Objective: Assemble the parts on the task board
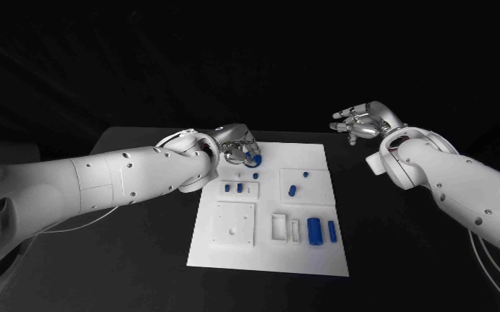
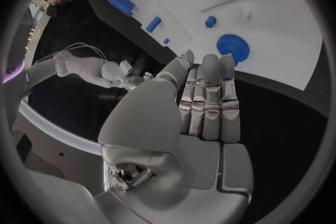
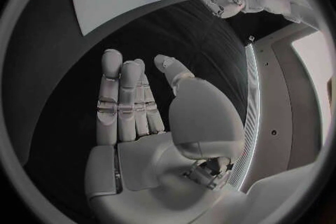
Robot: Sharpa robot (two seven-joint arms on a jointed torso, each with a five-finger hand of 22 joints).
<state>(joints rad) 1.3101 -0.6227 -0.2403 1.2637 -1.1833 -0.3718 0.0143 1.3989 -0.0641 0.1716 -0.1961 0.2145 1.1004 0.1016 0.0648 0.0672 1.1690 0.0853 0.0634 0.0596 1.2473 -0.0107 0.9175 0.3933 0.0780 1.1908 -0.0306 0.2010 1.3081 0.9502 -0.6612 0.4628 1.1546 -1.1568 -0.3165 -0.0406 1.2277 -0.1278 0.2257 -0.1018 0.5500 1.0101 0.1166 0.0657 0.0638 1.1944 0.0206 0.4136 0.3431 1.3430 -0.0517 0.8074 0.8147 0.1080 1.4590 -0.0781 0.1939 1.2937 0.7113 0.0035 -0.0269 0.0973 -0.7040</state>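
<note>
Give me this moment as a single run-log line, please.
left hand: open, over blue gear at task board far corner | right hand: open, off board

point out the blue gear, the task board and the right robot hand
blue gear (image 2: 232,47), left wrist view, on its toothed face
task board (image 1: 313,154), head view, bare far right corner of the plate
right robot hand (image 3: 143,109), right wrist view, base of its fingers above the palm

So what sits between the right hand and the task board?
Nothing: in the head view, bare black table separates the right hand from the task board.
</note>
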